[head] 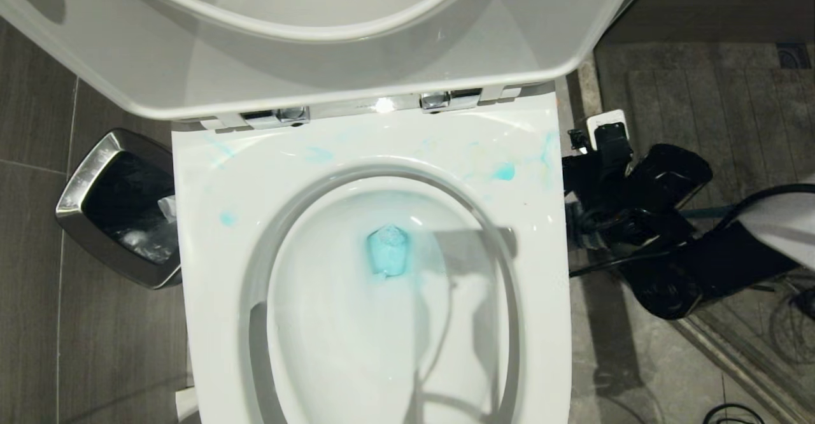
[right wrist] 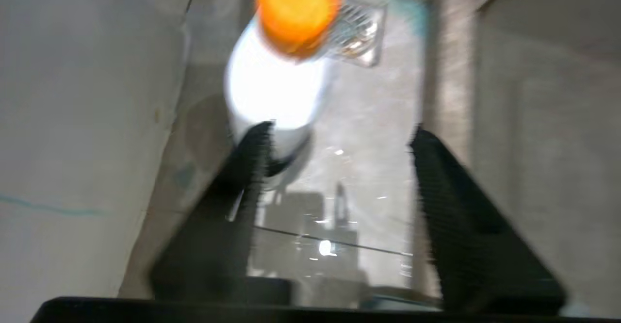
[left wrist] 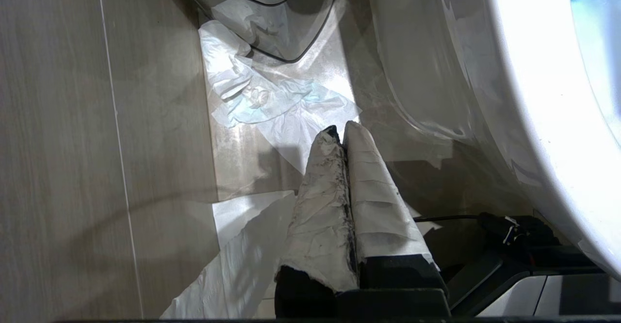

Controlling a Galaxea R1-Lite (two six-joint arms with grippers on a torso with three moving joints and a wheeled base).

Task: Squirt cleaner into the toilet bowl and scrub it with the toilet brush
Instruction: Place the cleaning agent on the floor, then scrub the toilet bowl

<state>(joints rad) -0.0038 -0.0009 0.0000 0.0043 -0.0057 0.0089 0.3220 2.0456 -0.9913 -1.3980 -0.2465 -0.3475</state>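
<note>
The toilet bowl (head: 210,233) fills the head view with its lid up. Turquoise cleaner (head: 387,250) pools at the bowl's middle, and pale blue smears (head: 503,171) mark the back of the rim. My right arm (head: 637,188) hangs beside the toilet's right side. In the right wrist view my right gripper (right wrist: 342,131) is open over the floor with nothing between its fingers. A white bottle with an orange cap (right wrist: 276,85) stands just beyond one fingertip. My left gripper (left wrist: 342,129) is shut, its fingers wrapped in white paper, low beside the toilet's left side. The toilet brush is mostly hidden behind my right arm.
A square steel bin (head: 83,182) stands left of the toilet, with crumpled tissue (left wrist: 271,100) on the floor before it. A floor drain grate (right wrist: 361,37) lies behind the bottle. Black cables (head: 732,411) trail on the floor at the right.
</note>
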